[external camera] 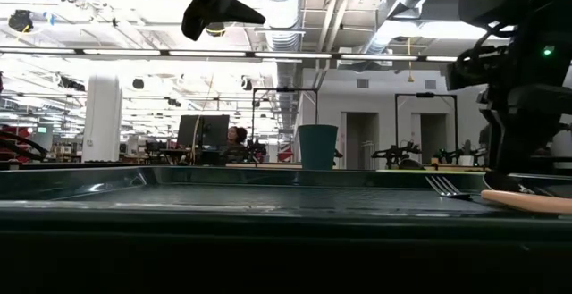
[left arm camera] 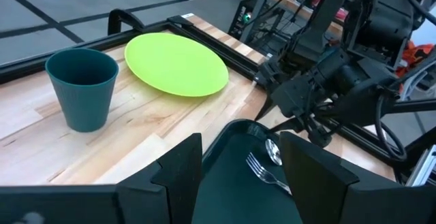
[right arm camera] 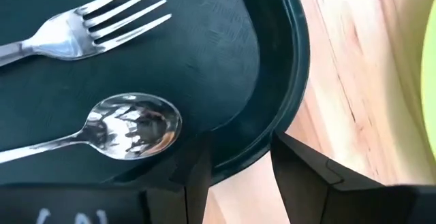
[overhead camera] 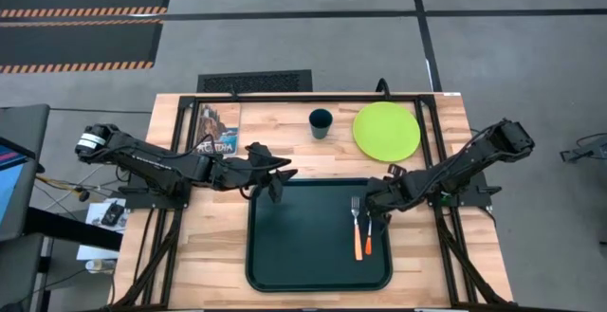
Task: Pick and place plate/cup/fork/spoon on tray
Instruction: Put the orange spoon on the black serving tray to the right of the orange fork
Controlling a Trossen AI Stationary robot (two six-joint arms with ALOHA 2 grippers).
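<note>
The fork (overhead camera: 356, 219) and spoon (overhead camera: 367, 229) are lying side by side on the right part of the tray (overhead camera: 285, 246), so the step in hand looks like moving on to the plate (overhead camera: 386, 129) or cup (overhead camera: 321, 122), both standing on the bench (overhead camera: 204, 246) beyond the tray. The right pincer (overhead camera: 377, 204) is hanging released and empty over the tray's far right corner, just above the spoon bowl; it should be lifting clear before swinging toward the plate, then gripping the plate's thin rim at its near edge. The left pincer (overhead camera: 281, 181) is hovering released over the tray's far left edge. The plate is looking flat, round and lime-green.
</note>
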